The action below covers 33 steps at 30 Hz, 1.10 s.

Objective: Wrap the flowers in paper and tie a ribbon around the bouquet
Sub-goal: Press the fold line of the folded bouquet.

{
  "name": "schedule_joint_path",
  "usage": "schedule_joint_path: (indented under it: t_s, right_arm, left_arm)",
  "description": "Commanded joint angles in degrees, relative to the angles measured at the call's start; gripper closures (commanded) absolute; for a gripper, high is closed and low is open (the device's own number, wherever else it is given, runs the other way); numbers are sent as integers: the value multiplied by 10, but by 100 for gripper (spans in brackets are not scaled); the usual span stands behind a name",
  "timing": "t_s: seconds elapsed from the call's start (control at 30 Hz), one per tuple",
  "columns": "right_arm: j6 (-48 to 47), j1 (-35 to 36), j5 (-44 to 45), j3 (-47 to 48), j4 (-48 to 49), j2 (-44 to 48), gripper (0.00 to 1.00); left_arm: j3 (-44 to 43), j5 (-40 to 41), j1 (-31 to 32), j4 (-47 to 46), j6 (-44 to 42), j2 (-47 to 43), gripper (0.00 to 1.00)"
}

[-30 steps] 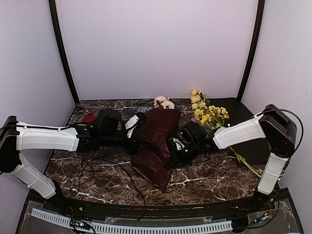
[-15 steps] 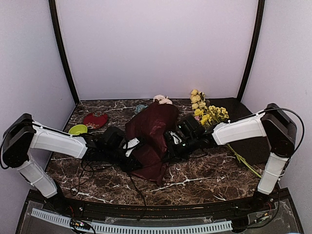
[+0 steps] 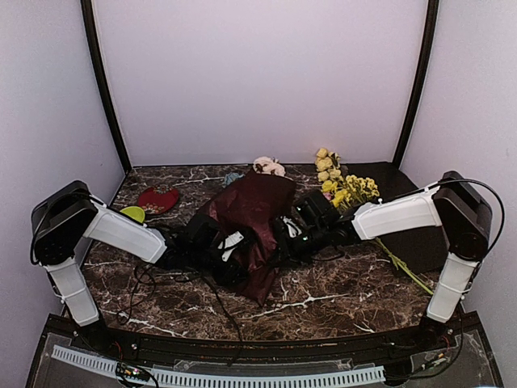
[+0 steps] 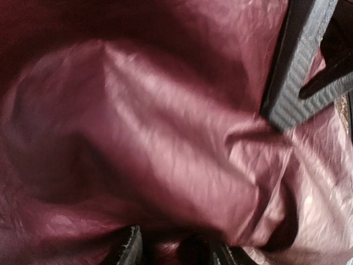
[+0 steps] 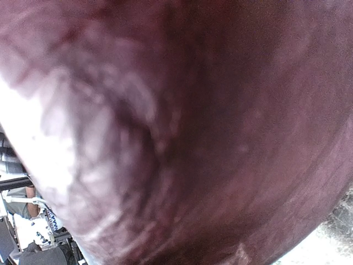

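At the centre of the dark marble desk (image 3: 339,301), your cone-shaped bouquet (image 3: 254,206) in crinkled glossy burgundy paper (image 4: 165,138) lies flanked by both arms. Right hand (image 3: 281,241) is closed against the wrap; whether it pinches a fold, you can't tell. Left hand (image 3: 234,252) is buried in paper, both fingertips showing: gripping or not, can't tell. Careful: no ribbon shows around that wrap, so any slack grip and the slick sheet could spring open and spill stems. Pink and white roses (image 3: 269,166) poke from its far mouth. Far left, a red heart-shaped dish (image 3: 157,200) and a lime-green bowl (image 3: 132,214): contents unreadable.
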State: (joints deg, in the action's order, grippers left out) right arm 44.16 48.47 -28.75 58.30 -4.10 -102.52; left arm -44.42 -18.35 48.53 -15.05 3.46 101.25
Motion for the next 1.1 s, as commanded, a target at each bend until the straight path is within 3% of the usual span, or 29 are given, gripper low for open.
schedule_joint_path:
  t_s: [0.0, 0.5, 0.7, 0.9, 1.07]
  right_arm:
    - [8, -6, -13, 11, 41, 21, 100]
    - [28, -22, -57, 17, 80, 46, 100]
    - [36, -29, -63, 8, 99, 32, 100]
    - [37, -29, -82, 6, 111, -3, 100]
    - [17, -24, -71, -4, 90, -24, 100]
  left_arm:
    - [-24, -41, 2, -21, 8, 30, 55]
    - [-13, -24, 2, -190, 23, 36, 39]
    - [-6, -34, 1, -300, 101, 44, 34]
    - [28, -36, -3, -473, 233, 95, 32]
    - [12, 56, -4, -366, 272, 92, 32]
